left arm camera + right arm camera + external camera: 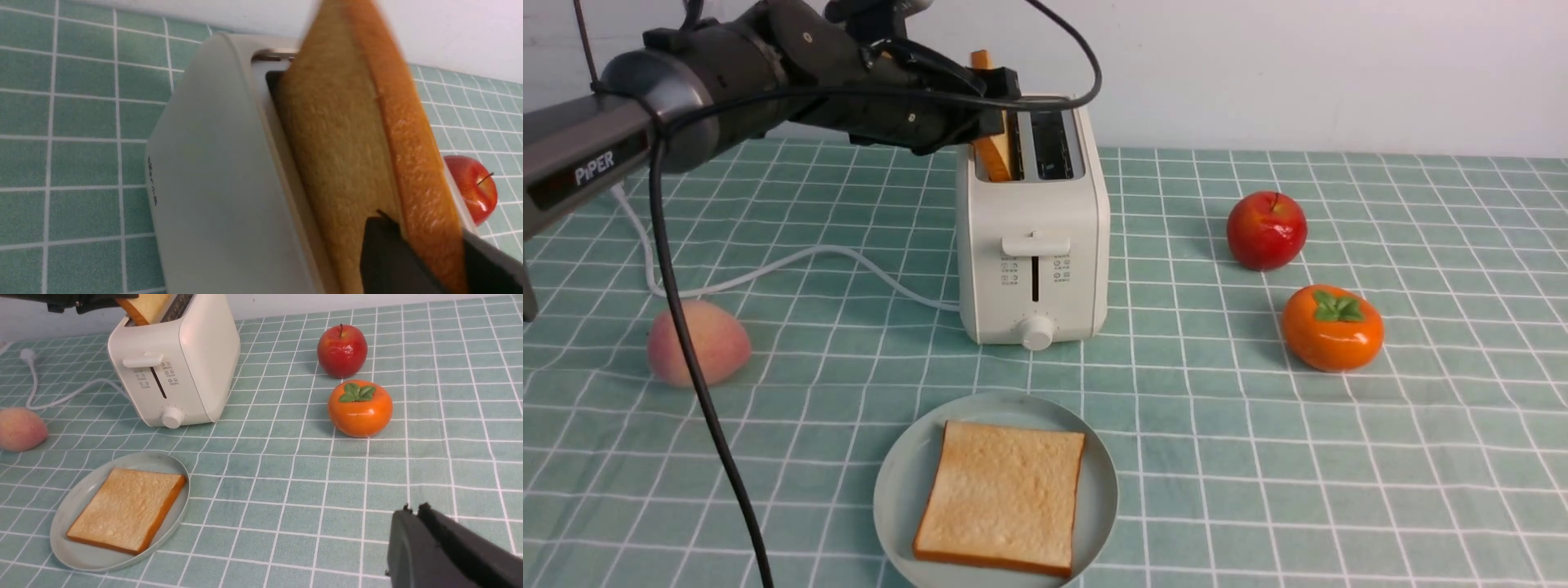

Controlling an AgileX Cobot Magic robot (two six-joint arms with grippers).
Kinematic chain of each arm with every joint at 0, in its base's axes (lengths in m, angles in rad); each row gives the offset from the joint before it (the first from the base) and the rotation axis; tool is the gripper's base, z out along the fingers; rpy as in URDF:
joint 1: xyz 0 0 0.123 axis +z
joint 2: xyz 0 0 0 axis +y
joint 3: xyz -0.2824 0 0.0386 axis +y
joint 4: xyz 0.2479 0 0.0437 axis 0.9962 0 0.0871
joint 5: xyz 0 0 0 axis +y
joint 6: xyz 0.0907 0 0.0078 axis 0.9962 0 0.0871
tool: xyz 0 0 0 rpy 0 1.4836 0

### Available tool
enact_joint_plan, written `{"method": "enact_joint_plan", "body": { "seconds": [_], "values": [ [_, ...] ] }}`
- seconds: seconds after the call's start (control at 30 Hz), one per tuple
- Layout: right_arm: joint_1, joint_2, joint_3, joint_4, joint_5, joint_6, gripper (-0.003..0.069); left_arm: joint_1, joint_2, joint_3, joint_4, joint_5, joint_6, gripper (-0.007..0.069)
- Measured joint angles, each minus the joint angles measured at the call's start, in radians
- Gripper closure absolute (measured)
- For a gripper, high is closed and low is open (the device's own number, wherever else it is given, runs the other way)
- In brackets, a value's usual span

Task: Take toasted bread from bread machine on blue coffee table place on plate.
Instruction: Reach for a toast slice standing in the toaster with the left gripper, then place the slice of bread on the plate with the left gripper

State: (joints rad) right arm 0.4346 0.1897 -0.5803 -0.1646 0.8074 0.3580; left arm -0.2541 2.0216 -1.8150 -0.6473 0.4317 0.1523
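black left gripper point(999, 102), reaching level, pinches toasted bread point(339, 143).

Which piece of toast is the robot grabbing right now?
The standing slice, poking out of the toaster's left slot. The left tool pinches it on both sides. The other slice lies flat on the plate, untouched.

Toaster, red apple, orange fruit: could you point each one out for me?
toaster point(1033, 204): front view, on its front panel above the lever.
red apple point(342, 351): right wrist view, middle of its skin.
orange fruit point(1331, 335): front view, glossy body below the green leaves.
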Motion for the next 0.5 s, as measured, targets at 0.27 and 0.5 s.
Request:
{"method": "enact_joint_plan", "body": {
  "seconds": [0.27, 0.5],
  "values": [
    [0.000, 0.000, 0.000, 0.000, 0.007, 0.000, 0.0644, 0.000, -0.228, 0.000, 0.042, 0.075, 0.029, 0.0540],
    [0.000, 0.000, 0.000, 0.000, 0.009, 0.000, 0.0636, 0.000, -0.403, -0.003, 0.152, 0.420, 0.025, 0.0540]
  ]
}}
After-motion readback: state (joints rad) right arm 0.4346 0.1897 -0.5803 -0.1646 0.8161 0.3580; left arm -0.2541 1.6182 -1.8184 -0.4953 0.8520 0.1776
